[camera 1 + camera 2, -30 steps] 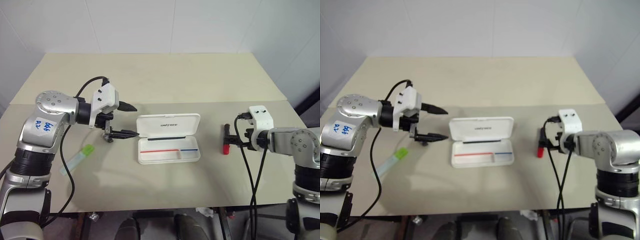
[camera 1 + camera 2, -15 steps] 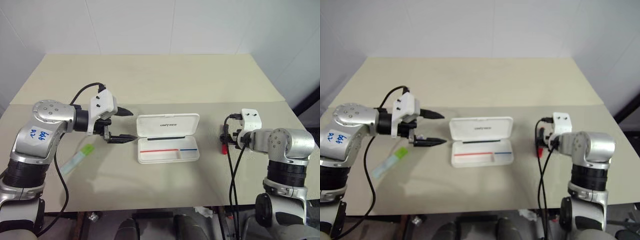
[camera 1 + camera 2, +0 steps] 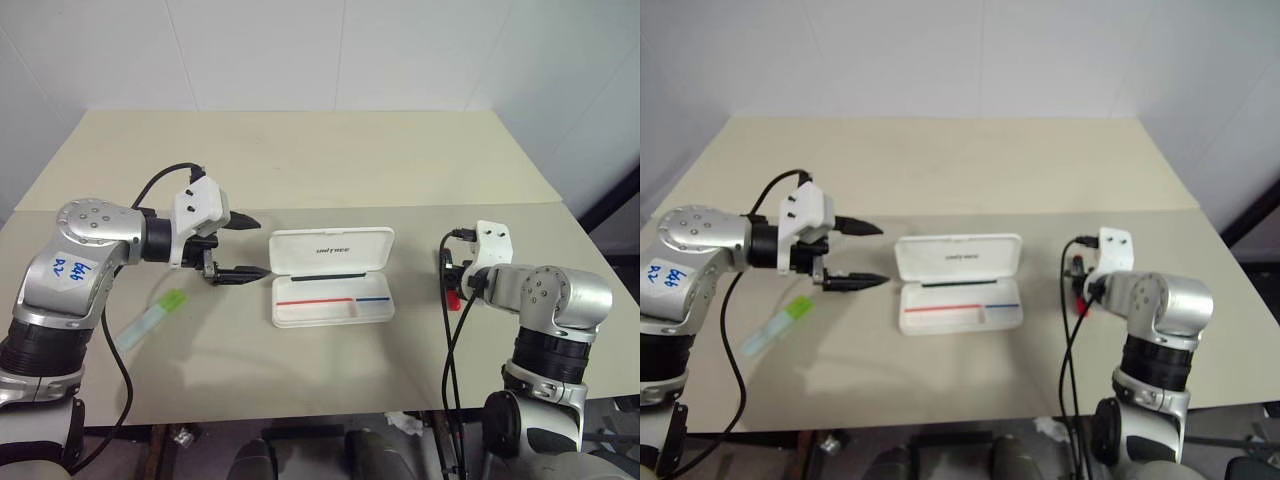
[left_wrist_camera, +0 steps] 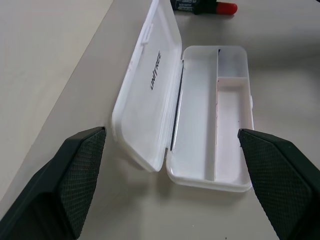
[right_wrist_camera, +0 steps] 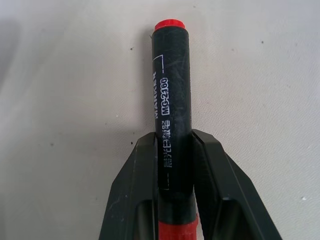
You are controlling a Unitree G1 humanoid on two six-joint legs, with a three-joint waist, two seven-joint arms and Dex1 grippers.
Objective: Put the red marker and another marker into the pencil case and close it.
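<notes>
The red marker (image 5: 171,95), a slim black barrel with white lettering and a red end, lies on the bench (image 3: 300,160) to the right of the case (image 3: 332,277), a white hard clamshell lying open with a red and a blue stripe inside. There are two markers, the second one pale with a green end (image 3: 152,315) at the bench's left, and one case. The right claw (image 5: 172,150) is clamped on the red marker's barrel, while the left claw (image 3: 250,246) hangs spread wide and empty just left of the case.
</notes>
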